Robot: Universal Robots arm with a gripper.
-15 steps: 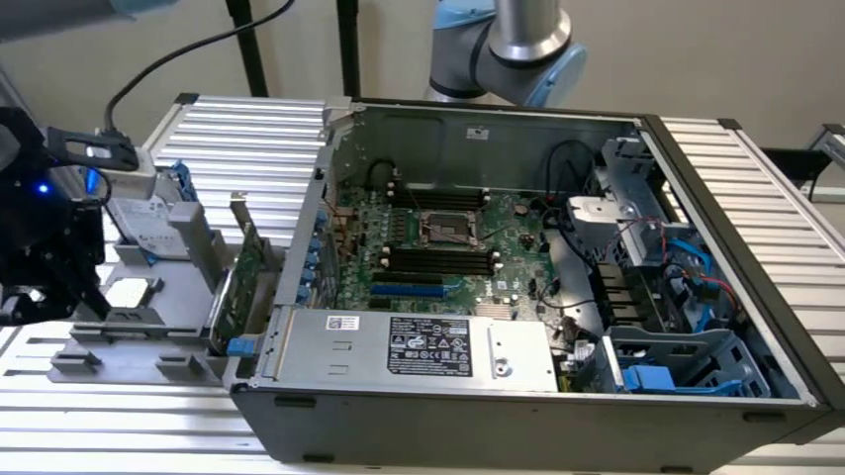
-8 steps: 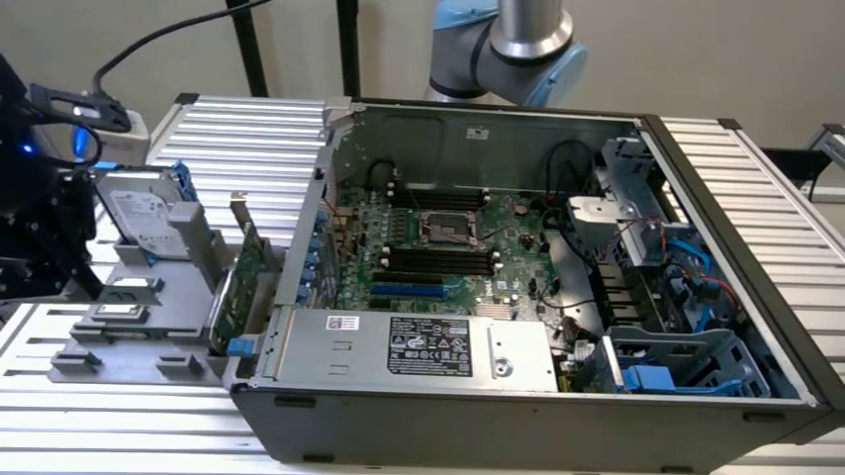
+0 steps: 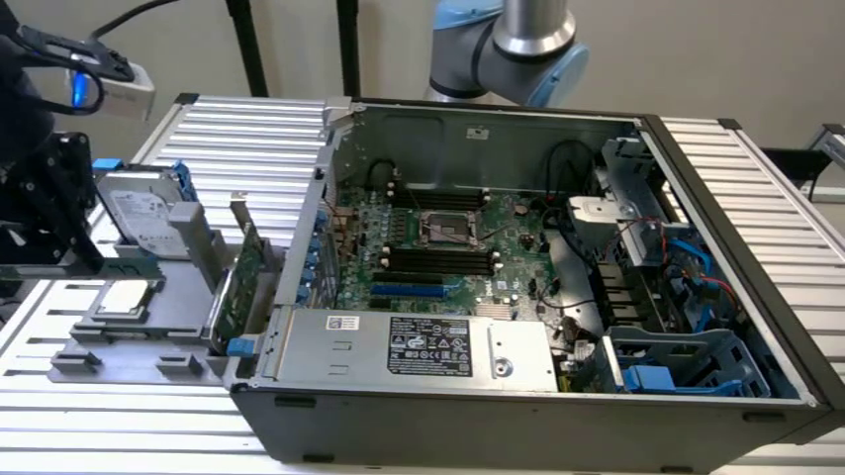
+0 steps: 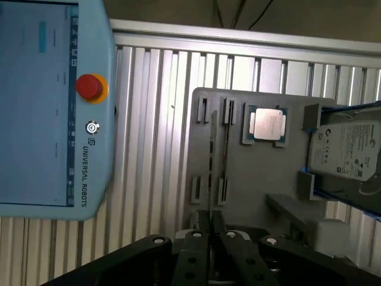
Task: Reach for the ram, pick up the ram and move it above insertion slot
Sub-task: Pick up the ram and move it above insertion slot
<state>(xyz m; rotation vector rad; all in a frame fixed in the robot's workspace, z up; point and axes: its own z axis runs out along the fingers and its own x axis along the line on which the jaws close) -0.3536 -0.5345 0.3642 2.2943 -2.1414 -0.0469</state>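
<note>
Hanging at the scene's left, the one gripper (image 4: 209, 225) sits over the left end of the one grey tray (image 4: 256, 179); it is almost shut, but whether it has hold of anything, I cannot tell. One ram (image 4: 211, 158) shows in the wrist view as a thin stick seen edge-on. It runs along the tray in line with the gripper, between four slotted blocks (image 4: 202, 110) set in two pairs. A second dark line runs just beside it, and I cannot tell what that is. Just beside the ram, farther back, lies one CPU (image 4: 268, 124), and beyond that one drive (image 4: 348, 149) stands in blue brackets. Off the tray on the ram's side is one pendant (image 4: 53, 107) with one red button (image 4: 89, 86). Right of the tray one green card (image 3: 240, 282) stands on edge with one blue tab (image 3: 240, 346) at its near end, just beside the one open case (image 3: 528, 426). Inside, on the one motherboard (image 3: 516, 223), lie four black slots (image 3: 436, 260), as near as I can count, well apart from the ram, with one blue slot (image 3: 414, 291) just nearer. One power supply (image 3: 410, 346) fills the case's near left corner and one blue cage (image 3: 687, 361) the near right. One arm (image 3: 521, 40) rises behind the case's far wall.
</note>
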